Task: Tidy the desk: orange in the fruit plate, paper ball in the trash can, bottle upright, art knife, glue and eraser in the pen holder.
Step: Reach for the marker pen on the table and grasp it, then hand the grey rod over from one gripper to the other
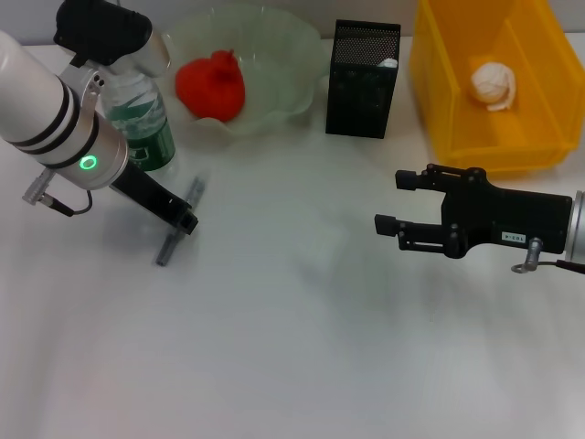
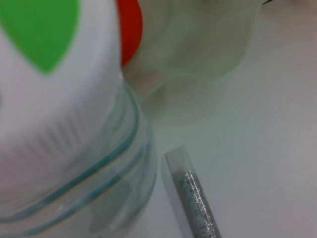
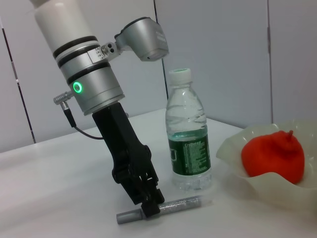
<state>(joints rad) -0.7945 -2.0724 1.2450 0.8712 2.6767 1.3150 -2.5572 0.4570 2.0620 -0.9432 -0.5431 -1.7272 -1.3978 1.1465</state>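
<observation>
A clear water bottle [image 1: 142, 123] with a green label stands upright at the back left; it also shows in the right wrist view [image 3: 187, 144] and close up in the left wrist view [image 2: 74, 148]. A red-orange fruit [image 1: 212, 84] lies in the pale fruit plate [image 1: 292, 64]. A slim grey glittery stick [image 1: 176, 226] lies on the desk in front of the bottle. My left gripper [image 1: 187, 222] reaches down onto its middle and is closing around it [image 3: 148, 206]. My right gripper [image 1: 398, 201] hovers open and empty at the right. A paper ball [image 1: 494, 82] lies in the yellow bin [image 1: 439, 101].
A black mesh pen holder [image 1: 363, 82] stands at the back centre with something white [image 1: 388, 64] inside. The bottle and the plate stand close behind the left gripper. The plate also shows in the right wrist view [image 3: 233, 153].
</observation>
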